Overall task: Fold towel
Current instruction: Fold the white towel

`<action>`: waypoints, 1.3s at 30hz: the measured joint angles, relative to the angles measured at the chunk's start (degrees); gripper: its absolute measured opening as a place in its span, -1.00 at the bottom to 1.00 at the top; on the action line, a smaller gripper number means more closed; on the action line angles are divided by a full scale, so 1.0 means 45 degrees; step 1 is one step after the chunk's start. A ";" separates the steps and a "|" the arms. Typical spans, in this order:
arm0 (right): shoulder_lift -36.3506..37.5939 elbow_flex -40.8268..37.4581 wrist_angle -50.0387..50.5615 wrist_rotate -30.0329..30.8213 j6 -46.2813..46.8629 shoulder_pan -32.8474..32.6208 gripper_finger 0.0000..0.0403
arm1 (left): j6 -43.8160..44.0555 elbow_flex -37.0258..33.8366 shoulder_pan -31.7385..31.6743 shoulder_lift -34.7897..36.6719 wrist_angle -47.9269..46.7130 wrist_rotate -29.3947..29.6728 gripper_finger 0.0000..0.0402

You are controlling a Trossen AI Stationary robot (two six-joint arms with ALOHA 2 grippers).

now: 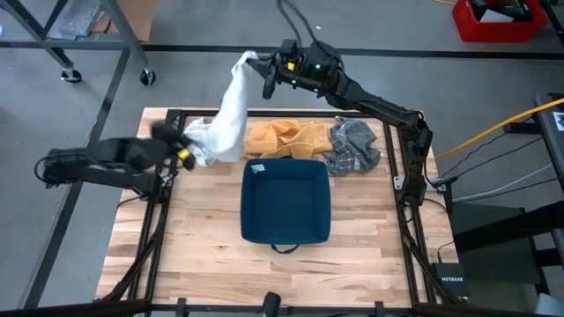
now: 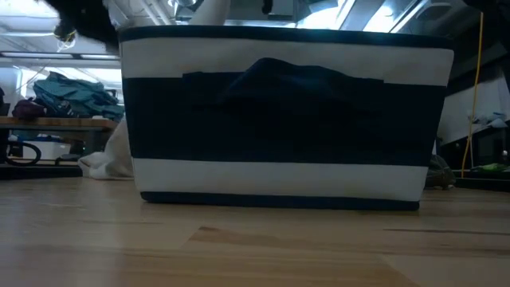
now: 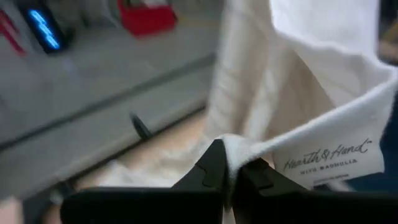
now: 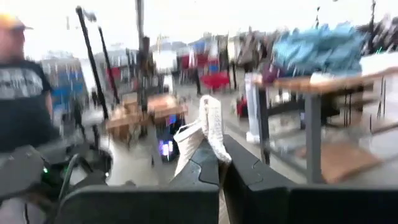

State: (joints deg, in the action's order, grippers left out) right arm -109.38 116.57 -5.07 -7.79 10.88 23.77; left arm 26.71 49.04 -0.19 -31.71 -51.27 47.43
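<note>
A white towel (image 1: 227, 119) stretches between my two grippers above the table's far left part. My right gripper (image 1: 267, 70) is raised past the far edge and shut on the towel's upper end. My left gripper (image 1: 185, 151) is lower, near the left edge, shut on the towel's lower end. The left wrist view shows the white towel (image 3: 292, 74) with its label (image 3: 329, 158). In the low view the towel's lower part (image 2: 111, 159) shows left of the bin. My left gripper pinches the towel's edge beside the label (image 3: 233, 149) between its two fingers; the cloth rises away from the fingers toward the other arm. My right gripper pinches a corner of the towel (image 4: 211, 134) between its fingers, lifted high; a short tuft stands out past the fingertips and the rest hangs below.
A navy bin (image 1: 285, 201) stands mid-table and fills the low view as a navy-and-white striped bin (image 2: 283, 115). An orange cloth (image 1: 280, 137) and a grey checked cloth (image 1: 352, 145) lie along the far edge. A person (image 4: 22, 93) stands off the table's left side.
</note>
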 joint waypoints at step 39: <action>-0.0107 0.0005 -0.8444 0.3574 0.0678 0.0646 -0.99 | -1.8815 0.5450 -0.2190 -0.3248 2.0877 0.2936 -1.00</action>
State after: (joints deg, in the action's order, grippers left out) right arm -109.86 116.60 -43.07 8.29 13.93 26.68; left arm -57.96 73.57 -10.05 -46.33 42.68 60.64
